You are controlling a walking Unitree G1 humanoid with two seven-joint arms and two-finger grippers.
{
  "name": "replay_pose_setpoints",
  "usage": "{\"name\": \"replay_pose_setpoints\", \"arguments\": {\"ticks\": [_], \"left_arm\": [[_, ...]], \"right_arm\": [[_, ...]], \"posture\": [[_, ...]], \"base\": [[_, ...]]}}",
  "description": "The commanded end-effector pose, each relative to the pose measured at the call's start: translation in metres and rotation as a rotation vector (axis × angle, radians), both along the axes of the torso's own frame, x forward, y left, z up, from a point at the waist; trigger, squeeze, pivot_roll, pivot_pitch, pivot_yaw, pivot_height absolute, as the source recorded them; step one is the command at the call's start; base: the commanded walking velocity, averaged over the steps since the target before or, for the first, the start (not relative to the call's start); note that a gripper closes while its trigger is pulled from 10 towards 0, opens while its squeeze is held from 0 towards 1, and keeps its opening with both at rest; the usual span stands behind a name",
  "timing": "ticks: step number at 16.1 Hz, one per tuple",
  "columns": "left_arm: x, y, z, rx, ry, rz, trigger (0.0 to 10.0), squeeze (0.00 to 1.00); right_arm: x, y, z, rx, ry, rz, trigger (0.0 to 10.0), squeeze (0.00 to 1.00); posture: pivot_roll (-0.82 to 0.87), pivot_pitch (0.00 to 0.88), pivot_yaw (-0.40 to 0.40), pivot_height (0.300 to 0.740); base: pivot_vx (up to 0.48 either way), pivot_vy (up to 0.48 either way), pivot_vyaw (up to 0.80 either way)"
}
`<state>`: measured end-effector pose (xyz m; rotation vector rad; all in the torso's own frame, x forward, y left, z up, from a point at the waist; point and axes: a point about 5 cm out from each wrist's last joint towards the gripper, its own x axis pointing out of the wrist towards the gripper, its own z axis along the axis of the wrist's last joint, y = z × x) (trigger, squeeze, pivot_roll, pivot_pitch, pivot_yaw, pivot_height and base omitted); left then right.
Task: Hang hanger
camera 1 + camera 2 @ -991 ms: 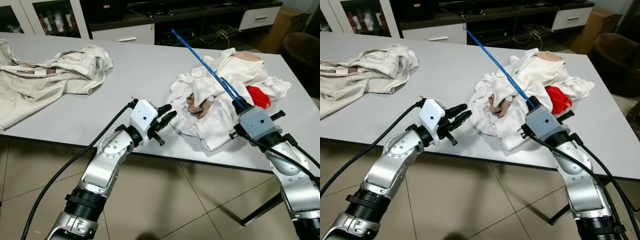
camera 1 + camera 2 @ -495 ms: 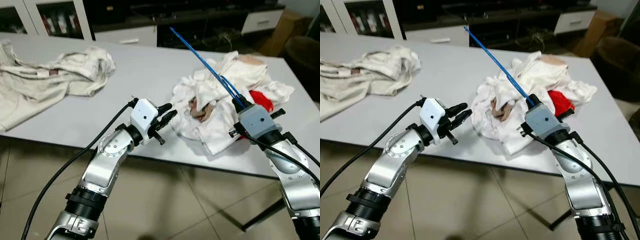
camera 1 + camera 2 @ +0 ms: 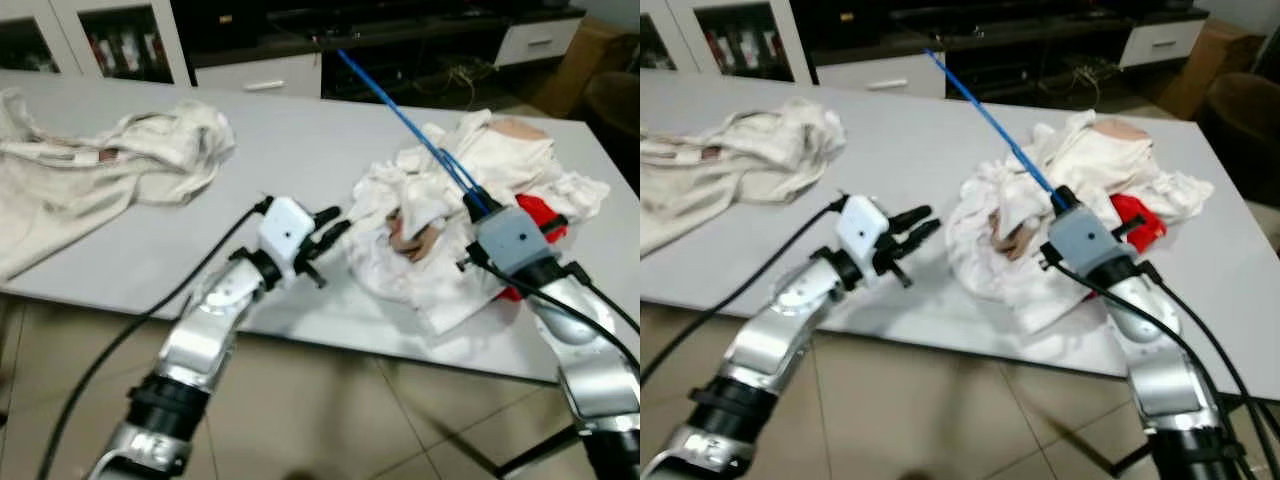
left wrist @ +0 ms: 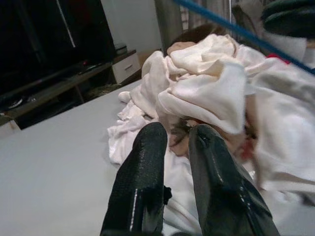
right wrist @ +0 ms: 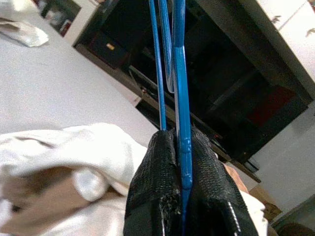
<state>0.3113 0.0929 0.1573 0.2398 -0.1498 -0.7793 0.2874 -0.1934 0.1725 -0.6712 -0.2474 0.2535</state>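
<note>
**Hanger held over the laundry pile**

The hanger (image 3: 410, 122), thin and blue, is clamped in the right pincer (image 3: 478, 207), whose fingers (image 5: 157, 191) press together on its bars. It slants up and away over the white clothes pile (image 3: 440, 235) on the desk (image 3: 280, 140), its far end reaching towards the dark cabinet (image 3: 400, 45). The left pincer (image 3: 330, 228) hovers above the desk's near edge, just beside the pile; its fingers (image 4: 145, 177) stand slightly apart and hold nothing. A beige garment (image 3: 90, 170) lies well apart at the desk's left. No rail or hook can be made out, so the hanging place is judged to lie elsewhere. To do the step well, keep the grip firm near the hanger's end, lift it clear of the clothes before turning, and mind the long free end, which could catch the pile or cabinet.
</note>
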Motion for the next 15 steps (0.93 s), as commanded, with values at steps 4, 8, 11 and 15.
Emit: {"name": "replay_pose_setpoints", "arguments": {"ticks": [4, 8, 11, 15], "left_arm": [[0.001, -0.007, 0.000, 0.001, -0.002, -0.016, 10.0, 0.00], [0.000, -0.008, 0.000, -0.009, 0.004, -0.028, 10.0, 0.00], [-0.007, -0.012, -0.001, 0.000, 0.009, -0.096, 10.0, 0.00], [-0.028, -0.007, -0.017, 0.231, 0.056, -0.372, 10.0, 0.00]], "right_arm": [[-0.002, -0.005, 0.002, -0.015, -0.010, -0.011, 10.0, 0.00], [-0.001, -0.005, 0.002, -0.017, -0.012, -0.011, 10.0, 0.00], [-0.001, -0.005, 0.003, -0.019, -0.013, -0.008, 10.0, 0.00], [-0.001, -0.005, 0.004, -0.021, -0.016, -0.011, 10.0, 0.00]], "posture": [[0.02, 0.000, 0.005, 0.723], [0.02, 0.000, 0.004, 0.723], [0.02, 0.000, 0.002, 0.723], [0.02, 0.000, 0.003, 0.723]], "base": [[0.418, 0.000, 0.00], [0.189, 0.000, 0.00], [0.000, 0.000, 0.00], [0.000, 0.000, 0.00]]}}
